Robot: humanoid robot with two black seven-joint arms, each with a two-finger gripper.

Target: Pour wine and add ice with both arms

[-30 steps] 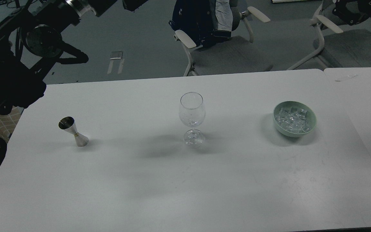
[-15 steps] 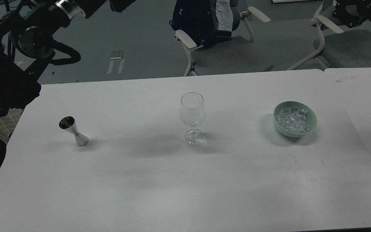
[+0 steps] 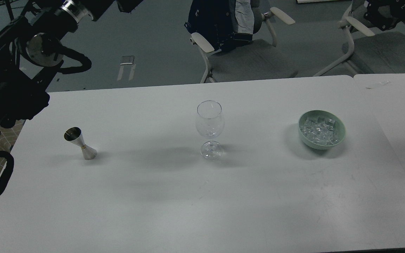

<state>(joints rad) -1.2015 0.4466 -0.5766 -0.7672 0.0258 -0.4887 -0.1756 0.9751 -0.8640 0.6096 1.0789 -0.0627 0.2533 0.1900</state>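
Left arm [image 3: 30, 52], upper left: its round silver joint, which had shifted up and left half a second ago, now sits slightly lower and to the right, and the silver wrist ring lies farther from the top edge than one second ago. Right arm [image 3: 399, 14], upper right: marginally displaced

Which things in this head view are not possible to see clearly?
- Left hand: cut off by the top edge; open or shut cannot be told.
- Right hand: dark, partly cut off at the top.
- Jigger: its contents are too small to see.
- Wine glass: any clear liquid cannot be told.
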